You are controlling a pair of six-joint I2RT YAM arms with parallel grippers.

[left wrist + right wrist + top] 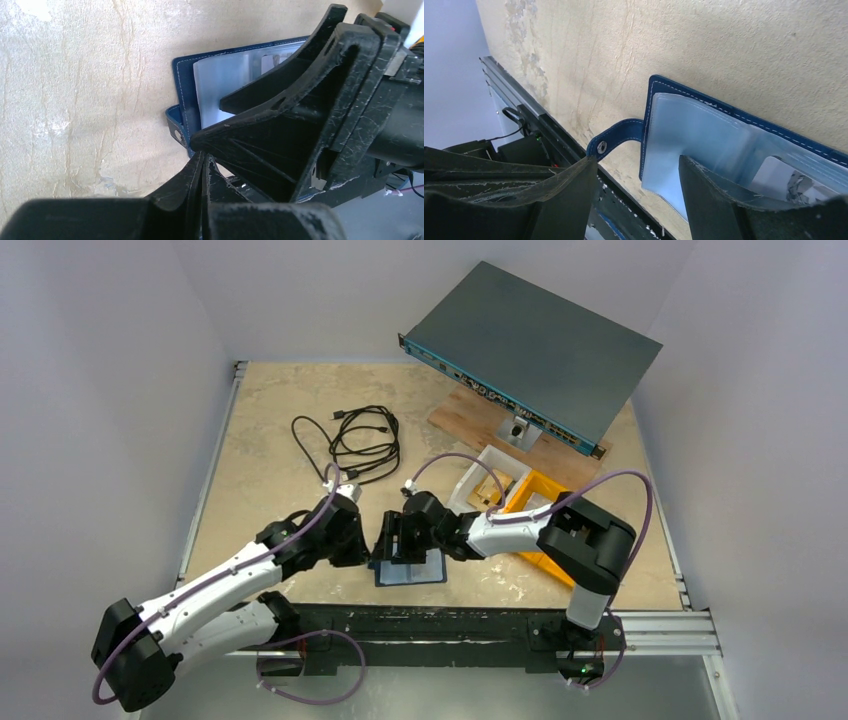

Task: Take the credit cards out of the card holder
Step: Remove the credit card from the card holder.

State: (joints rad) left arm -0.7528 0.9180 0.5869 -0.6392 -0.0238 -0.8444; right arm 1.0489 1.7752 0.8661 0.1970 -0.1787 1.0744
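While the card holder (704, 125) lies open along the table's (270, 470) near edge, my right end effector (638, 167) (the nearer) hangs spread over its snap tab (611, 140); left end effector (203, 160) pressed together alongside.

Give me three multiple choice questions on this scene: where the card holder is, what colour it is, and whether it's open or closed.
1. Where on the table does the card holder lie?
A. far edge
B. near edge, under the right gripper
C. left edge
2. What colour is its cover?
A. dark blue
B. red
C. green
3. What state is it in?
A. snapped shut
B. standing on edge
C. lying open, clear sleeves showing
Answers: 1 B, the top view shows it there; 2 A, both wrist views show a blue stitched cover; 3 C, the snap tab hangs loose beside the bared sleeves.
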